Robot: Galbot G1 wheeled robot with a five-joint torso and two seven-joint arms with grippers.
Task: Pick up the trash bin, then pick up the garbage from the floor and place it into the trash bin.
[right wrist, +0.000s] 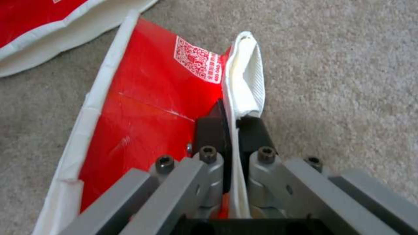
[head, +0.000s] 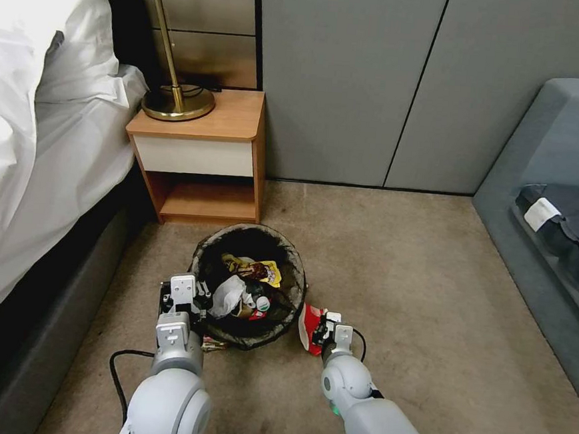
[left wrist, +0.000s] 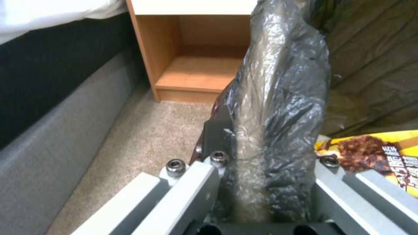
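The trash bin (head: 247, 284), round and lined with a dark crinkly bag, sits in front of me with garbage inside: white tissue (head: 228, 296) and a yellow snack wrapper (head: 258, 269). My left gripper (head: 183, 295) is shut on the bin's bag-covered rim (left wrist: 279, 107), on the side towards the bed; the yellow snack wrapper (left wrist: 378, 153) lies just inside. Right of the bin, low over the carpet, my right gripper (head: 325, 327) is shut on a red-and-white paper wrapper (head: 308, 325). Its pads (right wrist: 209, 125) pinch the wrapper's (right wrist: 148, 107) white edge. A brownish scrap (head: 214, 345) peeks from under the bin.
A wooden nightstand (head: 201, 153) with a brass lamp (head: 175, 98) stands just behind the bin. The bed (head: 40, 157) runs along the left and a grey sofa (head: 557, 218) along the right. The other end of the red-and-white wrapper (right wrist: 43, 23) lies on the carpet. A black cable (head: 117, 370) loops by my left arm.
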